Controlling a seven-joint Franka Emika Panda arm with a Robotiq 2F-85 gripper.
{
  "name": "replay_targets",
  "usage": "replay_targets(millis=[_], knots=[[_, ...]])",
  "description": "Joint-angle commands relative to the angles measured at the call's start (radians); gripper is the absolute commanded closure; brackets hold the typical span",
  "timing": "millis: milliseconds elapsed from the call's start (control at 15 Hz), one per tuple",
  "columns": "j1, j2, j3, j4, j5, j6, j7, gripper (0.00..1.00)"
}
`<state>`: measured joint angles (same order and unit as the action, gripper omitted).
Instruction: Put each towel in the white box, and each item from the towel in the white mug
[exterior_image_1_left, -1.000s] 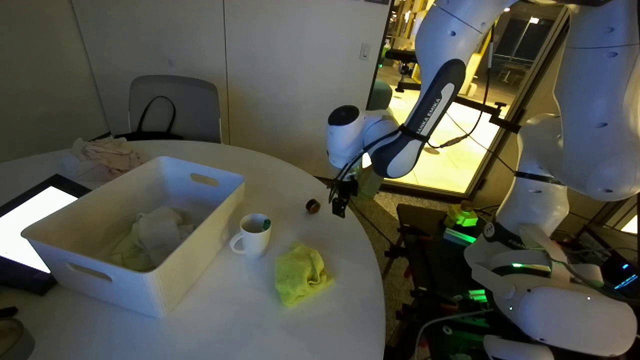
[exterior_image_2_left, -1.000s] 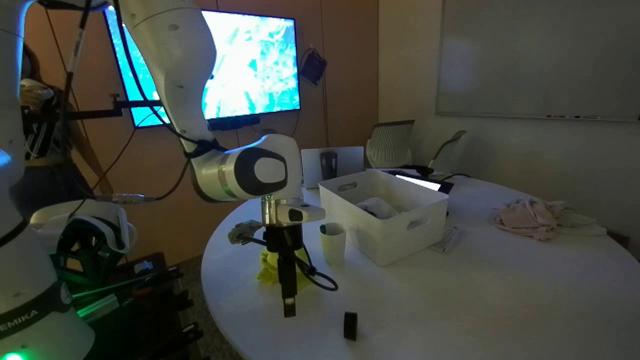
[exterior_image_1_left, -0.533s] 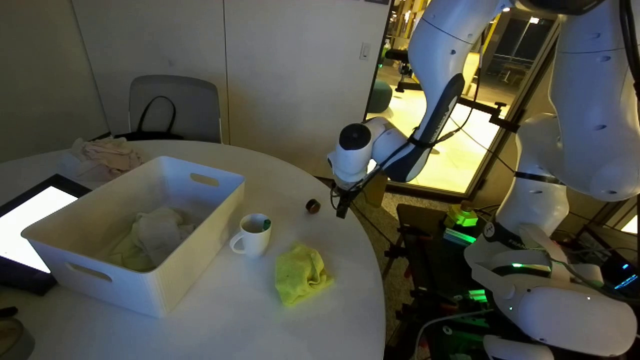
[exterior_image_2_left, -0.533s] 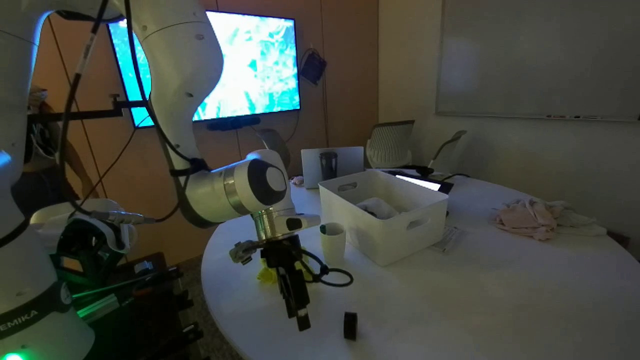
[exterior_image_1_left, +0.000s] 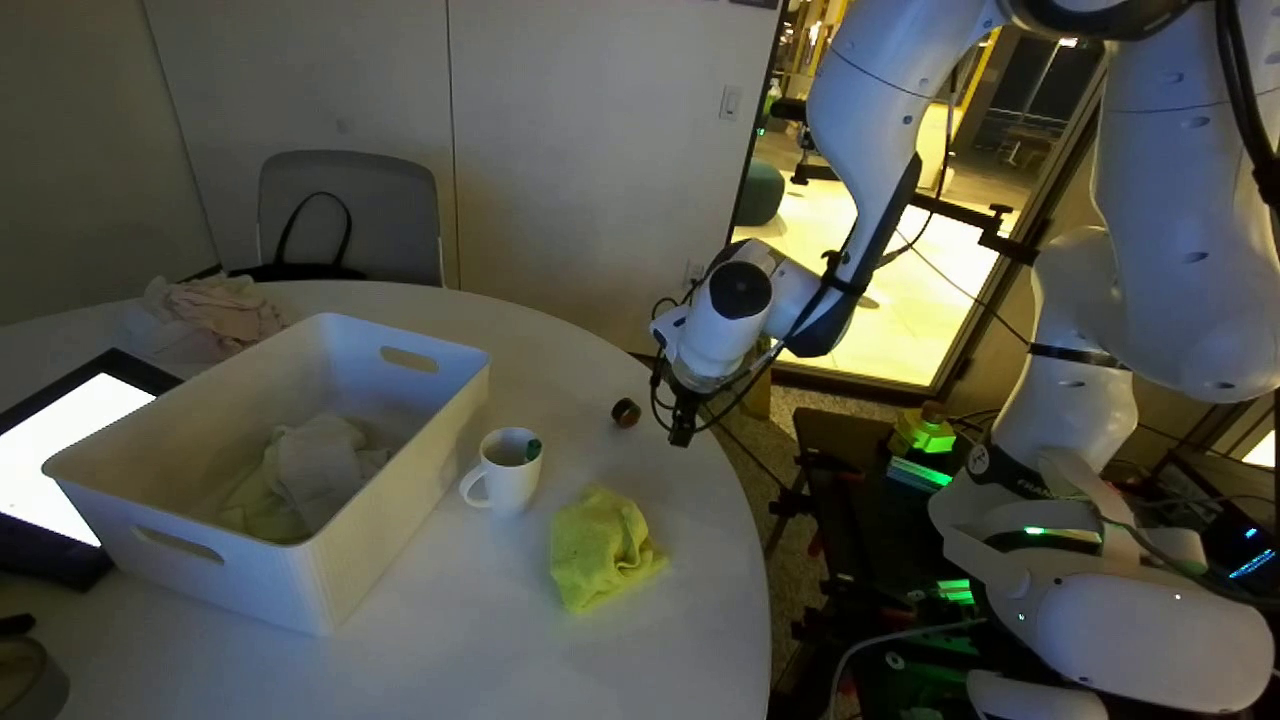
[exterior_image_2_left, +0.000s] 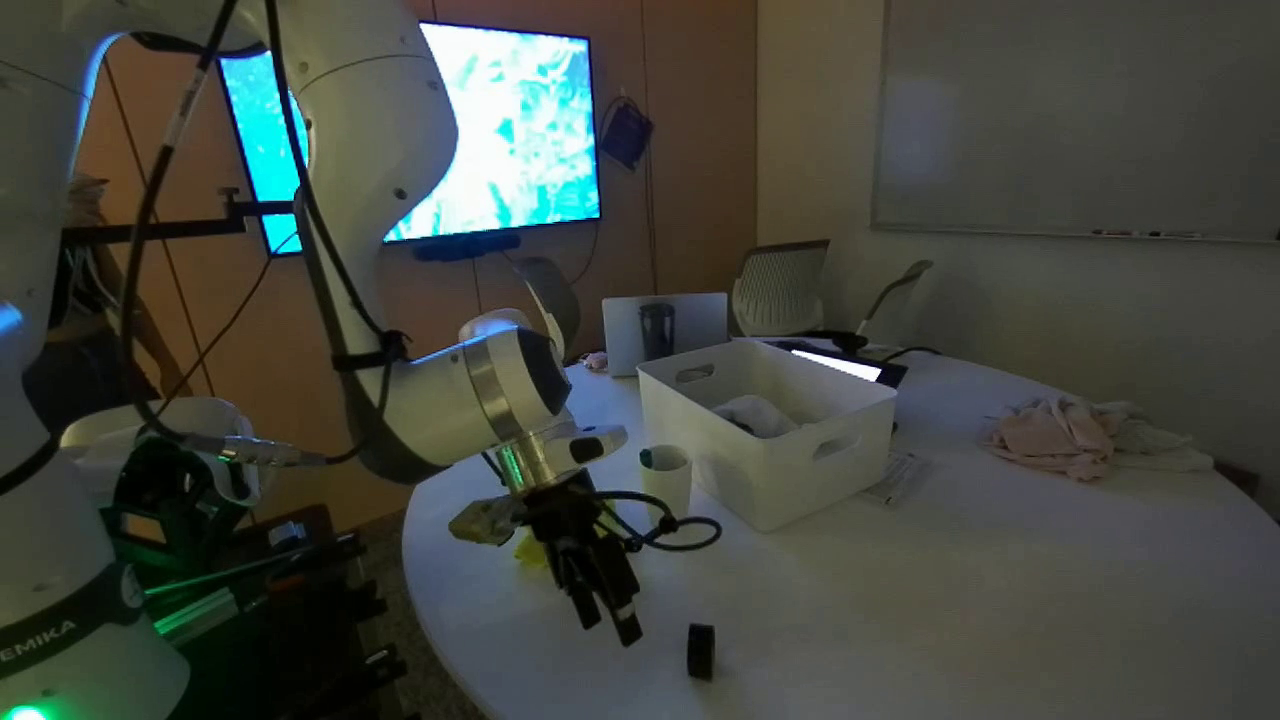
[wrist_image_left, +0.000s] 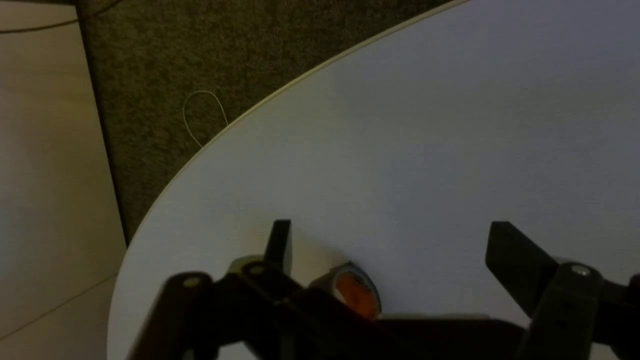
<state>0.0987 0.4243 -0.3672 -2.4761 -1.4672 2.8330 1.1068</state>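
My gripper (wrist_image_left: 390, 240) stands open above the table, nothing between its fingertips. A small dark ring with an orange inside, like a tape roll (wrist_image_left: 357, 295), stands on edge on the table below, partly hidden by the gripper's own linkage in the wrist view. In an exterior view this roll (exterior_image_2_left: 701, 652) is just beyond the fingertips, apart from them. One yellow-green towel (exterior_image_1_left: 600, 548) lies rumpled on the table near the white mug (exterior_image_1_left: 508, 480), which has a green-tipped item (exterior_image_1_left: 533, 450) inside. The white box (exterior_image_1_left: 330, 590) holds rumpled pale cloth (exterior_image_1_left: 315, 465), partly yellow-green.
Pink and white cloths (exterior_image_2_left: 1055, 438) lie on the table beyond the box. A lit tablet (exterior_image_1_left: 70, 440) lies beside the box. A laptop (exterior_image_2_left: 690, 318) and dark cup (exterior_image_2_left: 657, 330) stand at the far side. The round table edge (wrist_image_left: 300, 77) curves close to the gripper.
The wrist has turned and tilted, bringing both fingers into sight in an exterior view, with the fingertips slightly closer to the roll. Roll, towel, mug and box have kept their places.
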Motion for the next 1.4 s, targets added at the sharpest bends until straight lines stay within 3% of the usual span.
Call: replay_targets(millis=[0, 533, 1333], knots=[[0.020, 0.022, -0.002, 0.041, -0.145, 0.029, 0.096, 0.00], [0.003, 0.045, 0.018, 0.099, -0.389, 0.040, 0.244, 0.00], [-0.018, 0.122, 0.042, 0.195, -0.616, 0.018, 0.371, 0.00]])
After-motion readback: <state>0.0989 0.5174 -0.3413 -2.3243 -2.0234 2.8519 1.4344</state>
